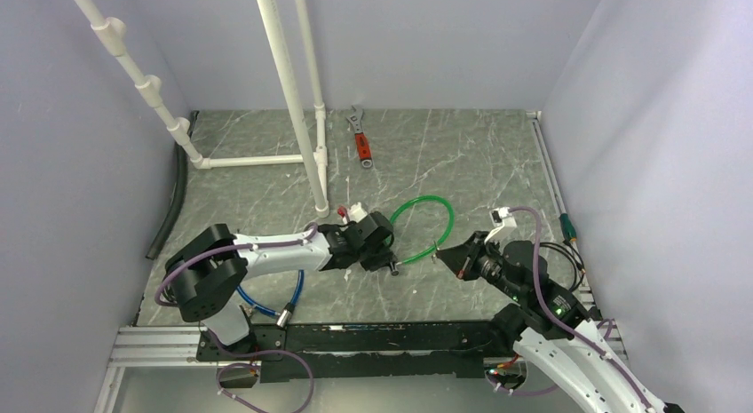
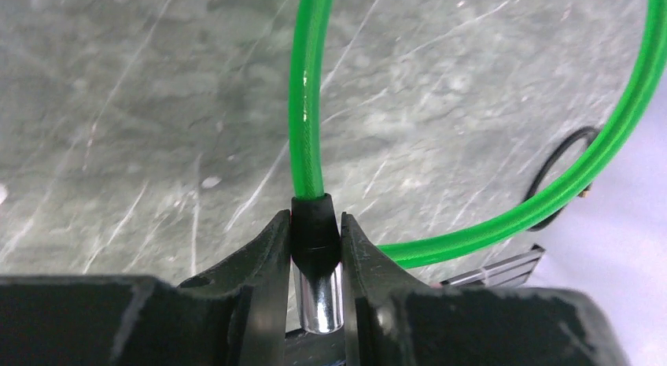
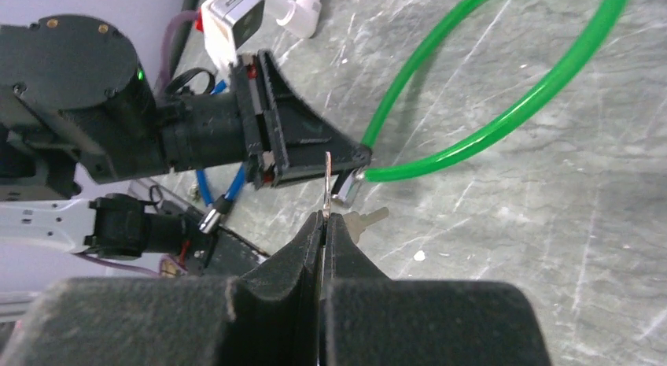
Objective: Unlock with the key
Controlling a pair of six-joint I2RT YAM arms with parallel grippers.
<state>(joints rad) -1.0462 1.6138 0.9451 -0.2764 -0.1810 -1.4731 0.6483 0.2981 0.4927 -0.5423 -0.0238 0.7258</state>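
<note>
We're over a grey-green stone-patterned table (image 1: 479, 155), streaked with white veins and scratches, boxed in by pale lilac walls (image 1: 426, 40) on three sides. Back left, a white PVC pipe frame (image 1: 289, 84) rises from the surface, and a black hose (image 1: 173, 209) runs along the foot of the left wall. A red-handled wrench (image 1: 360, 139) lies far back, well apart from the action. An aluminium rail (image 1: 151, 342) edges the near side, with a blue cable (image 1: 298, 287) curled by the left arm's base.

Centre of the table: the left gripper (image 2: 315, 224) is clamped tight on the lock end (image 2: 318, 303) of the green cable (image 1: 422, 198), with fingers pressed on the black collar and the silver cylinder showing between them. The cable's loop arches up off the stone behind.

Opposite, the right gripper (image 3: 324, 220) is closed to a sliver, pinching the key (image 3: 327, 181). The thin blade stands up out of the fingertips, edge-on, still clear of the silver lock end.
</note>
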